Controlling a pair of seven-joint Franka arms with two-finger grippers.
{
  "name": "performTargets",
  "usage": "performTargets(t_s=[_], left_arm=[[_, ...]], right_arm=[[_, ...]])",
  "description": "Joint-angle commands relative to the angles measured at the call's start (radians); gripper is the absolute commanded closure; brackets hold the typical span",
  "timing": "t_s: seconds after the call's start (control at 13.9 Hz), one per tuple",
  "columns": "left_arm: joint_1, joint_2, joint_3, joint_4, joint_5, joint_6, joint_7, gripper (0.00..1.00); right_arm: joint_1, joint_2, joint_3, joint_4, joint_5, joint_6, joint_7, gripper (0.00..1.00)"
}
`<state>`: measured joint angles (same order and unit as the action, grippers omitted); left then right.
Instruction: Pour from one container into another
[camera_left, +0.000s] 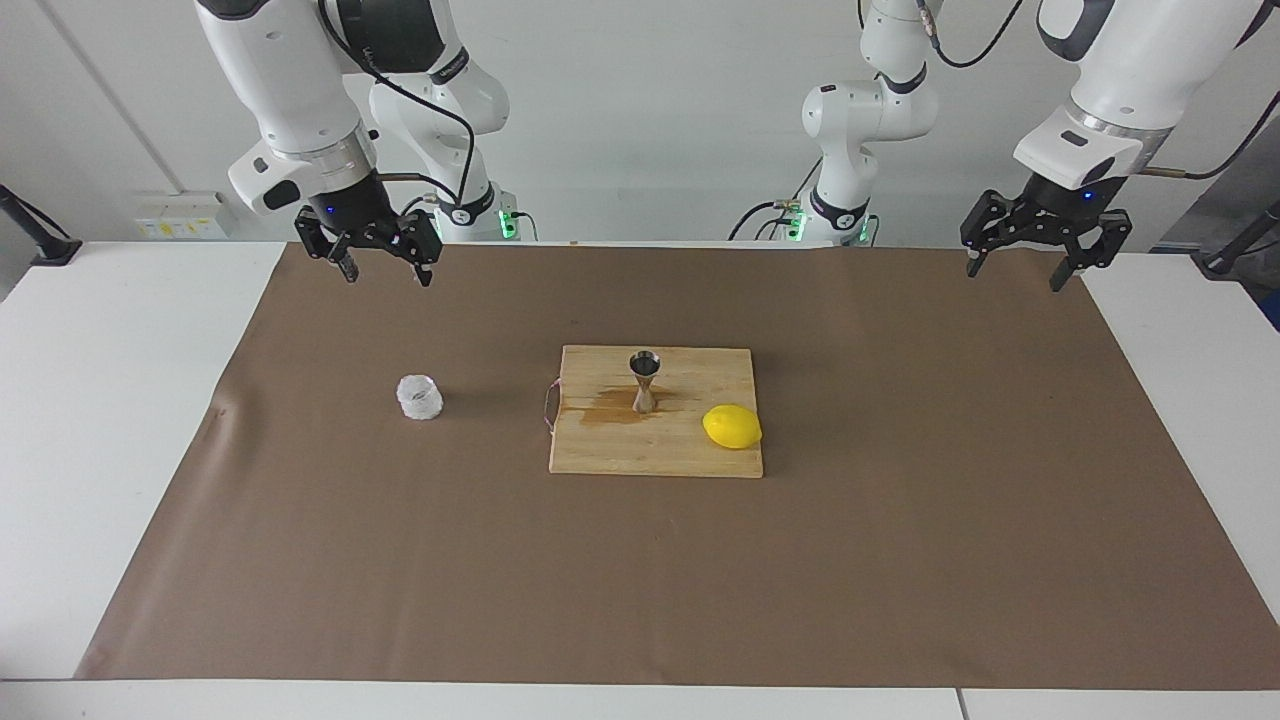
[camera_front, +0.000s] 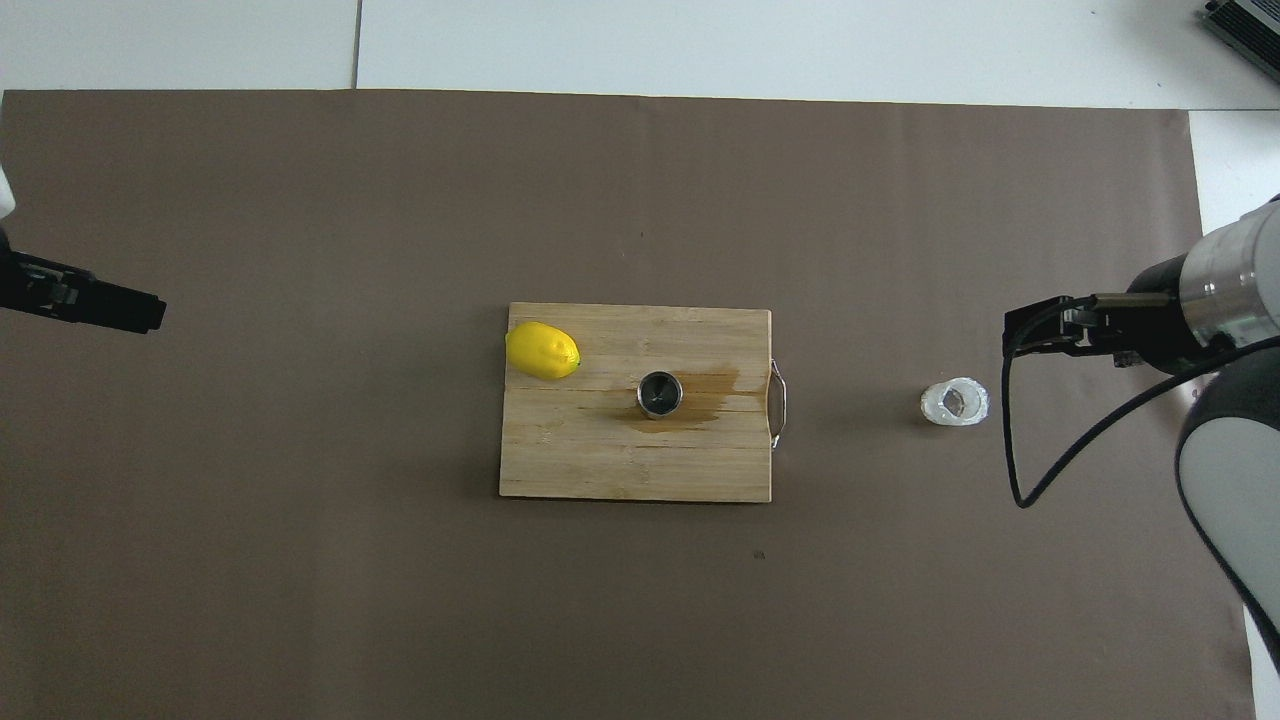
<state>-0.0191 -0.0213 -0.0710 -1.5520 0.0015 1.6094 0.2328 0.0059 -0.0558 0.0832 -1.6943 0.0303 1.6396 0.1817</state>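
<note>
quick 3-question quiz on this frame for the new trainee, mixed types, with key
1. True or false: the steel jigger stands upright on the cutting board.
2. Which arm's end of the table is the translucent cup toward? A) the left arm's B) the right arm's
3. Fill in: on the board, the yellow ____ lies beside the jigger.

Key
1. True; a wet stain spreads around its base.
2. B. It sits on the brown mat, off the board. The right gripper and the left gripper both hang with jaws open, holding nothing.
3. lemon.
</note>
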Motion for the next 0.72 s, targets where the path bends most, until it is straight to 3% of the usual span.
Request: performTargets(t_s=[0.0,0.36,0.65], left_arm=[[0.001,-0.005,0.004,-0.005,-0.005,-0.002,0.011,0.00],[0.001,-0.005,0.004,-0.005,-0.005,-0.002,0.011,0.00],[0.001,-0.005,0.004,-0.005,-0.005,0.000,0.011,0.00]], right_arm=[[-0.006,-0.016,0.006,-0.010,-0.023,0.005,0.016,0.00],[-0.007,-0.016,-0.005,-0.008,-0.016,0.009,0.010,0.00],[0.046,-0.016,-0.081,-0.008,-0.021,-0.009,0.007,0.00]])
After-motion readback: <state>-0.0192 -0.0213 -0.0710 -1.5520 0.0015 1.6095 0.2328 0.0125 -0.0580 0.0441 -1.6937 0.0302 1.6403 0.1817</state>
